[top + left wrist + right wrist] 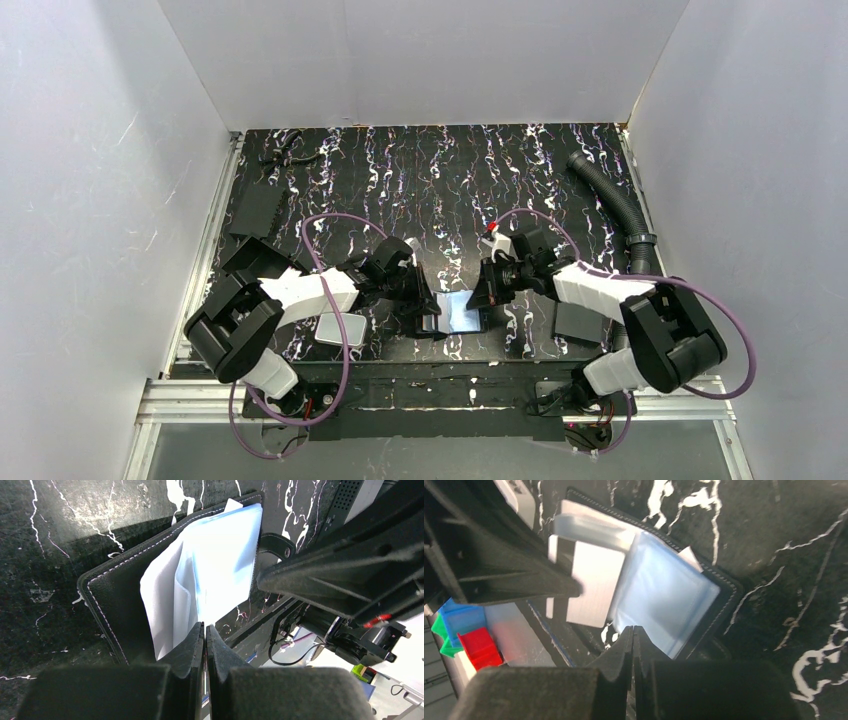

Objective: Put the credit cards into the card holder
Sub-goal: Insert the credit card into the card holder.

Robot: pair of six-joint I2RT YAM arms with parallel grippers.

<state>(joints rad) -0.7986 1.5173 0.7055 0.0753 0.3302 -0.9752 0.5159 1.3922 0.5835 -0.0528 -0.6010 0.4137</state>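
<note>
— Where's the card holder (462, 316)?
— Open on the marbled black table (400, 180), near the front edge, between the left tool (205, 630) and right tool (632, 632). It's stitched black leather with bluish clear pockets (664, 595).
— Anything inside?
— Flat pale credit cards (591, 585), partly tucked under the plastic.
— The tools?
— Both have their fingers pressed together at the pocket edges; whether they're pinching plastic, I cannot tell
</note>
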